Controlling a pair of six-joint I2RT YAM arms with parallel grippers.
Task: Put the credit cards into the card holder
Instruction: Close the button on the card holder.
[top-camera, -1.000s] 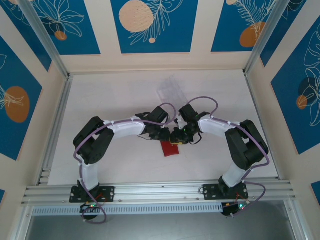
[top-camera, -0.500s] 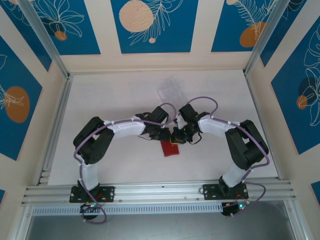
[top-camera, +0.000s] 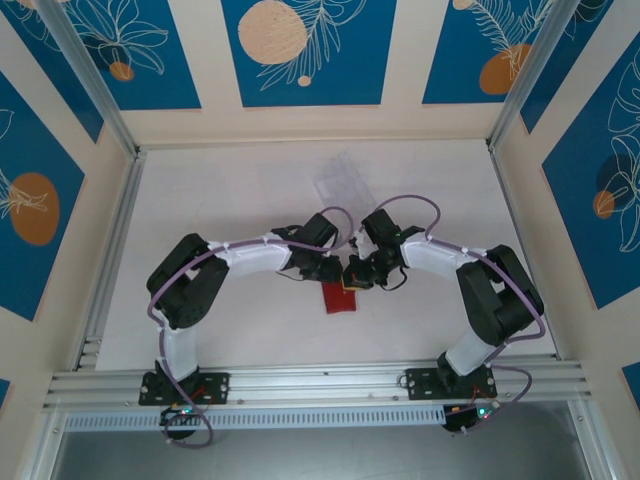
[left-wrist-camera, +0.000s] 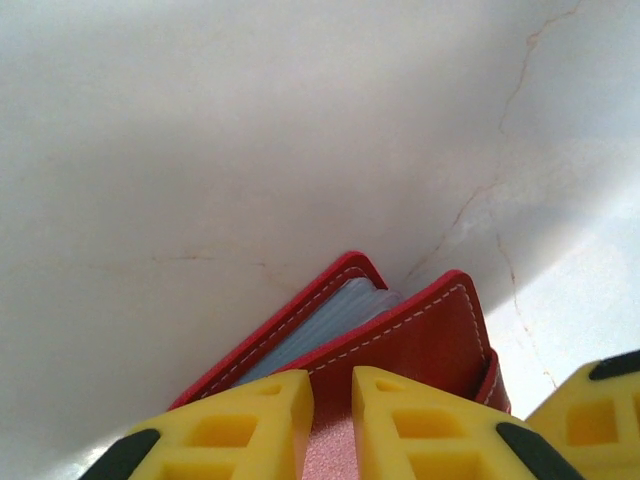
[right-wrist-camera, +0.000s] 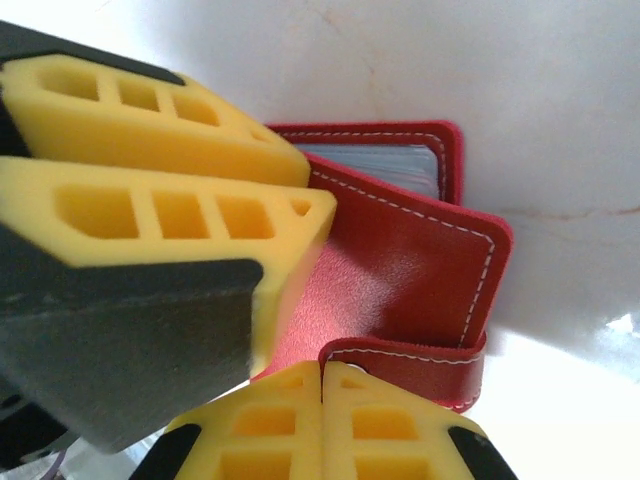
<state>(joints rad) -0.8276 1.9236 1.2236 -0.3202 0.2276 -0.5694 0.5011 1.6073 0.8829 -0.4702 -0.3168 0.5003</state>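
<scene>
Right hand (right-wrist-camera: 322, 425) has closed, fingers pressed together at the snap tab (right-wrist-camera: 410, 372) of the red card holder (right-wrist-camera: 400, 270). Left hand (left-wrist-camera: 332, 425) pinches its cover.

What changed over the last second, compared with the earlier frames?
The right gripper closed its jaws beside the snap tab of the card holder; whether it pinches the tab is unclear. The right arm swung its elbow slightly outward, to the right. Unchanged: the left gripper clamped on the holder's cover, the card holder in place, the clear tray.
</scene>
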